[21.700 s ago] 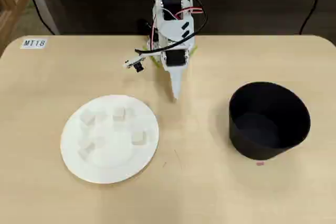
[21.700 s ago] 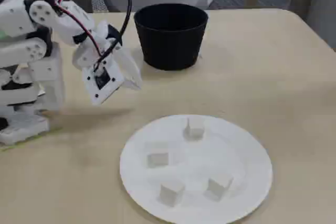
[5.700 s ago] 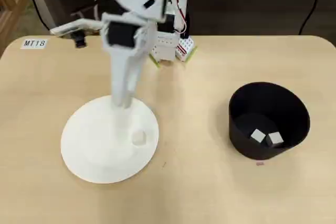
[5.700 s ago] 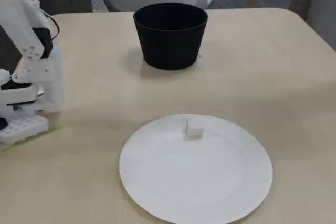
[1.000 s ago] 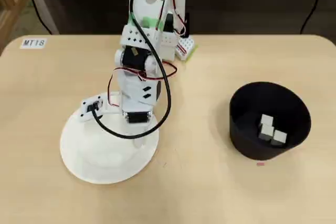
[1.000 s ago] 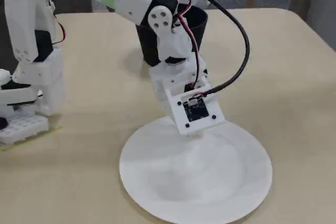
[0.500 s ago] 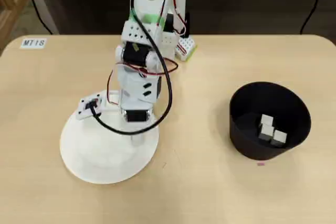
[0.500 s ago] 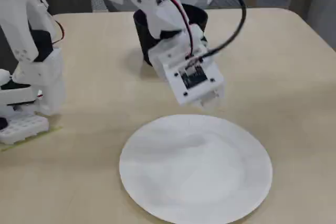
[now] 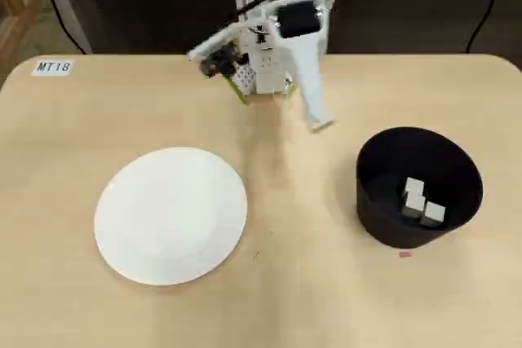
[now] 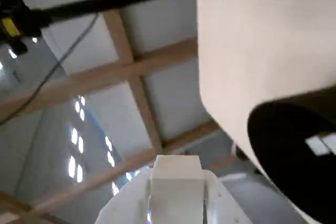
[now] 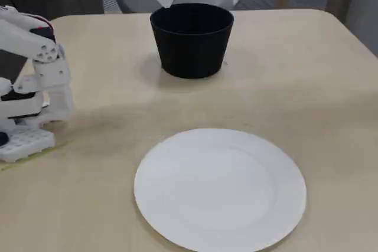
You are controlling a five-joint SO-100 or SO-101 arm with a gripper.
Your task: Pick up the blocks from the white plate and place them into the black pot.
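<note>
Tan surface (image 9: 326, 299): bare plate (image 9: 171, 213) at 8 o'clock, pot (image 9: 383, 230) at 3 o'clock with three blocks (image 9: 414, 200) inside. Tool (image 9: 320, 124) clamped on last block (image 10: 176, 174), short of the rim; early release likely means a miss.

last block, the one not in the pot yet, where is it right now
In the wrist view the last block sits at the bottom centre, clamped in the gripper, up off the table left of the black pot; the white plate is bare.
</note>
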